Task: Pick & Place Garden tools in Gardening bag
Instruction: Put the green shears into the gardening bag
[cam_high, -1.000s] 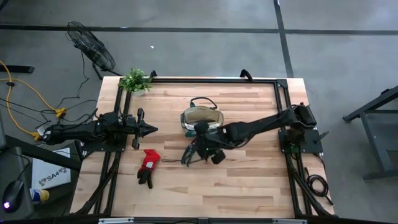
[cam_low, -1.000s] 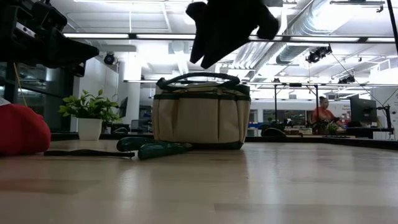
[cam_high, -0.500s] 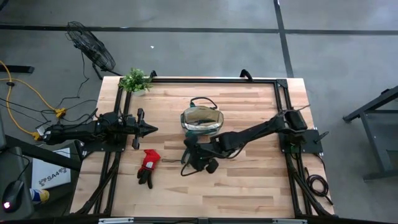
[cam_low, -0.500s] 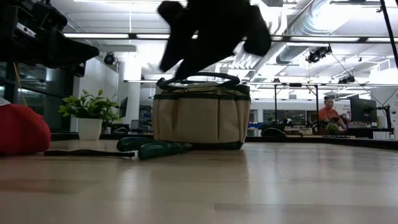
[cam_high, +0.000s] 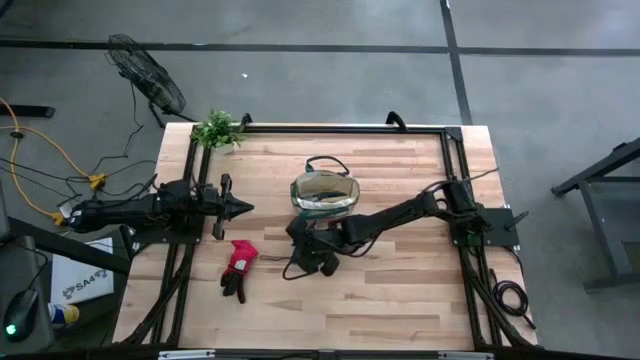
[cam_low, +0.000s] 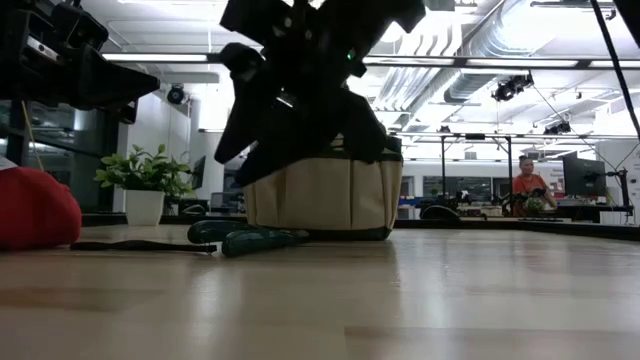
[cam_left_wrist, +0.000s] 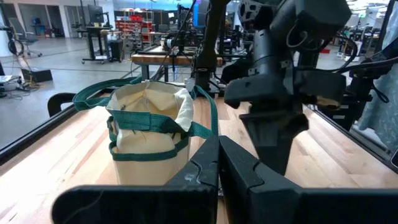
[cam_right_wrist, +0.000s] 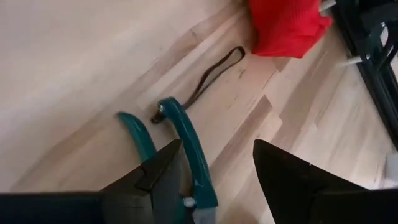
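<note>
A pair of green-handled pruning shears (cam_right_wrist: 186, 146) lies flat on the wooden table, its dark strap loop (cam_right_wrist: 205, 78) trailing toward the red glove (cam_right_wrist: 283, 25). My right gripper (cam_right_wrist: 217, 174) hangs open just above the shears, slanting down, touching nothing; the low view shows it (cam_low: 300, 160) clear of the shears (cam_low: 250, 238). The tan gardening bag (cam_high: 325, 192) stands upright just beyond them, with its mouth open. At the table's left side, my left gripper (cam_high: 240, 208) stays shut and level with nothing between its fingers.
A small potted plant (cam_high: 217, 130) stands at the far left corner. The red glove (cam_high: 238, 263) lies left of the shears, toward the near edge. Black frame rails (cam_high: 340, 128) run along the table's sides. Bare wood lies near the front edge and to the right.
My right gripper has come down and moved toward the table's left and near edge, from beside the bag to just over the shears, rolling as it went. It has stayed open. The shears, the bag and the glove have not moved.
</note>
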